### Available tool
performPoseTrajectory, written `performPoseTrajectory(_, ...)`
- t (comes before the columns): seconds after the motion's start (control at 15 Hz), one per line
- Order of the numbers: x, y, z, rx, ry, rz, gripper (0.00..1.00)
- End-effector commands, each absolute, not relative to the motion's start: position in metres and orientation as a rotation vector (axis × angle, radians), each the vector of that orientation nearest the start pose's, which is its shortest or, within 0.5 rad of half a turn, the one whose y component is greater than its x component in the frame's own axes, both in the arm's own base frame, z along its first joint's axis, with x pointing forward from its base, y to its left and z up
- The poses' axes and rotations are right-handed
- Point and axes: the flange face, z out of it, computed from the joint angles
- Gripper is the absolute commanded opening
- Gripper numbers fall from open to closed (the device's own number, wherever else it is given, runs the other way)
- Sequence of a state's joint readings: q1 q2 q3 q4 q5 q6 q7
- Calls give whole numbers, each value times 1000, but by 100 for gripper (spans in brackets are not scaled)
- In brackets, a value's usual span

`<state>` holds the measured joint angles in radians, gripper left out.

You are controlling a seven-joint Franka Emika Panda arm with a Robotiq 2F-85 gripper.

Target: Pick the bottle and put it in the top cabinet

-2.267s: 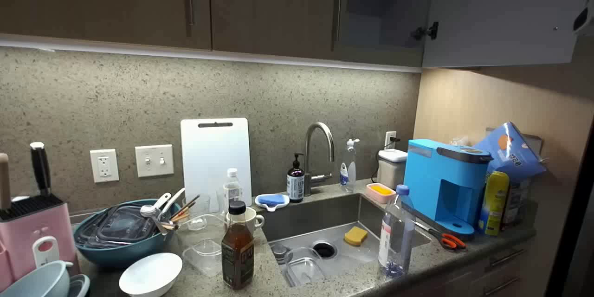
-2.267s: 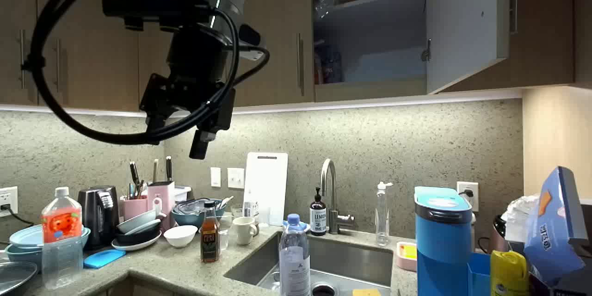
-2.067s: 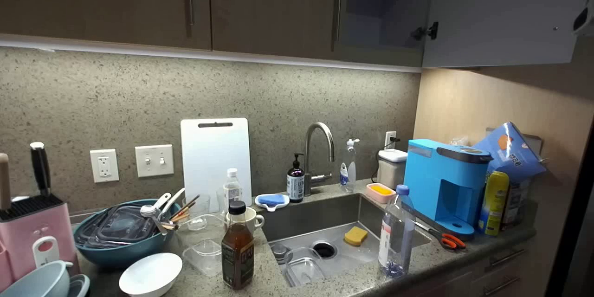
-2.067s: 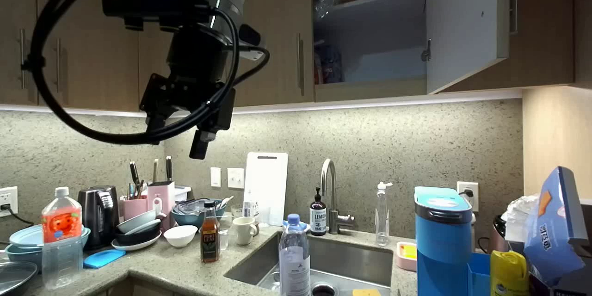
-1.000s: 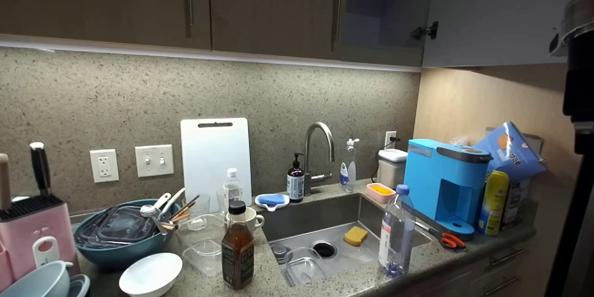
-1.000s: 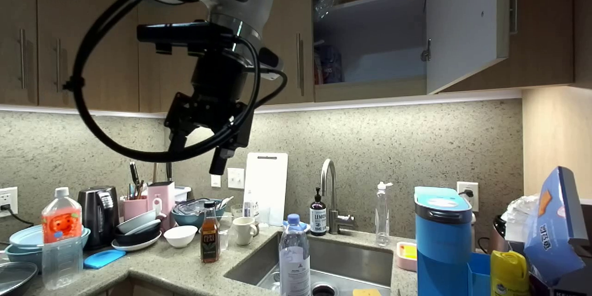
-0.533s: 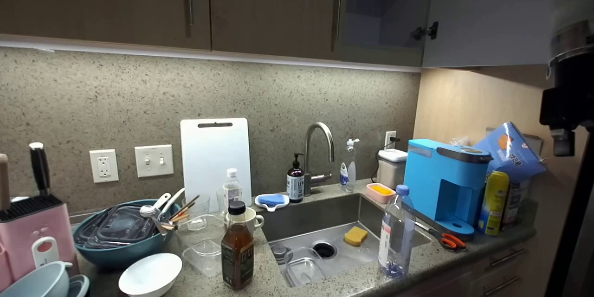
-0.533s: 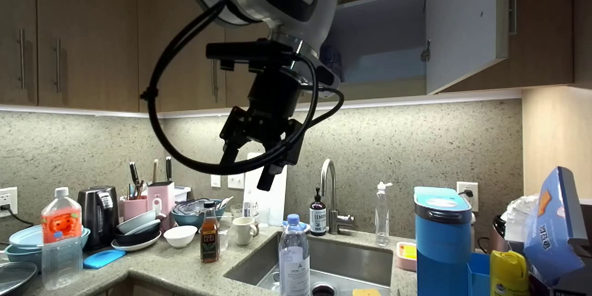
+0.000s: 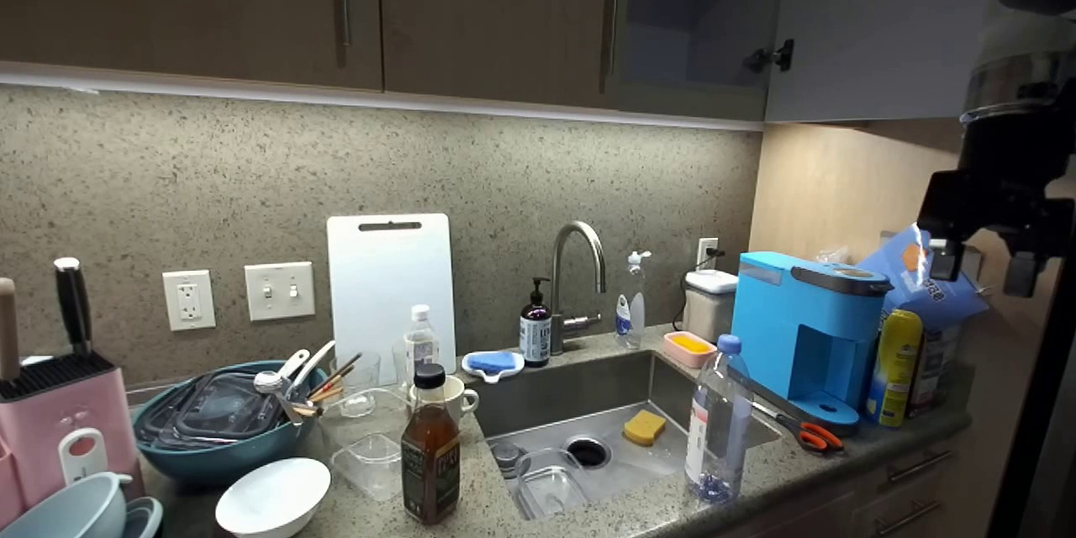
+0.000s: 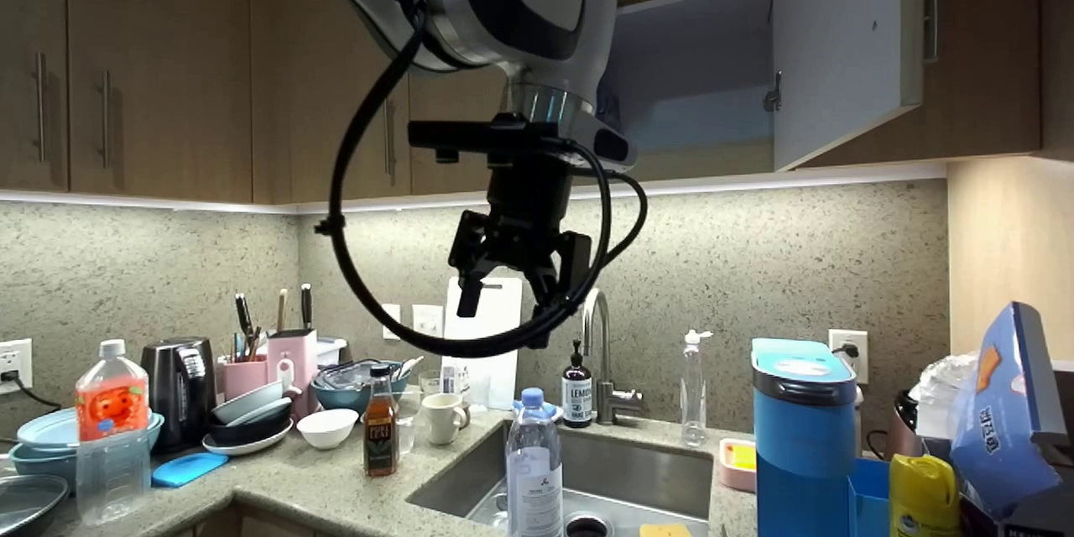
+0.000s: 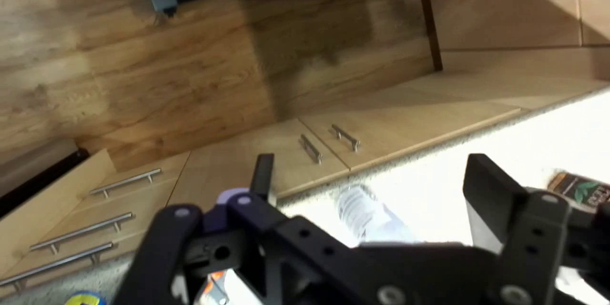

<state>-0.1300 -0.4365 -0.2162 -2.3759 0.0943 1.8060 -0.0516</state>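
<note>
The bottle (image 9: 721,437) is clear plastic with a pale blue cap and a white label. It stands upright on the counter at the sink's front edge, also in an exterior view (image 10: 534,470). In the wrist view its lower part (image 11: 367,214) shows between the fingers, with its top hidden behind the gripper. My gripper (image 10: 503,323) is open and empty, pointing down, above counter height and apart from the bottle; it also shows at the right in an exterior view (image 9: 982,277) and in the wrist view (image 11: 374,176). The top cabinet (image 10: 701,113) stands open, its grey door (image 9: 891,25) swung out.
A dark sauce bottle (image 9: 431,454), mug (image 10: 443,418) and white bowl (image 9: 273,496) stand left of the sink (image 9: 563,391). The faucet (image 10: 597,352) rises behind it. A blue coffee machine (image 9: 807,336) and orange-handled scissors (image 9: 815,435) lie to the right.
My arm has swung right and lower in an exterior view, coming in from the right edge in the other. The gripper now points more straight down. The bottle and cabinet have not moved.
</note>
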Motion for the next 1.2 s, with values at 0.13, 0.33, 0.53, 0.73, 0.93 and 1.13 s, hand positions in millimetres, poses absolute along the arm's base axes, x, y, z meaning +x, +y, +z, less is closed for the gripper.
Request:
performPoseTrajectory(0.13,427,-160,428,-2941,575,-7,100)
performPoseTrajectory(0.33,422,-156,427,-2945,538,11,100)
performPoseTrajectory(0.53,427,-158,425,-2948,544,15,100)
performPoseTrajectory(0.73,448,-138,410,-2974,487,-3,100)
performPoseTrajectory(0.93,472,-116,394,-3005,428,-13,100)
performPoseTrajectory(1.13,498,-102,378,-3032,367,-16,100)
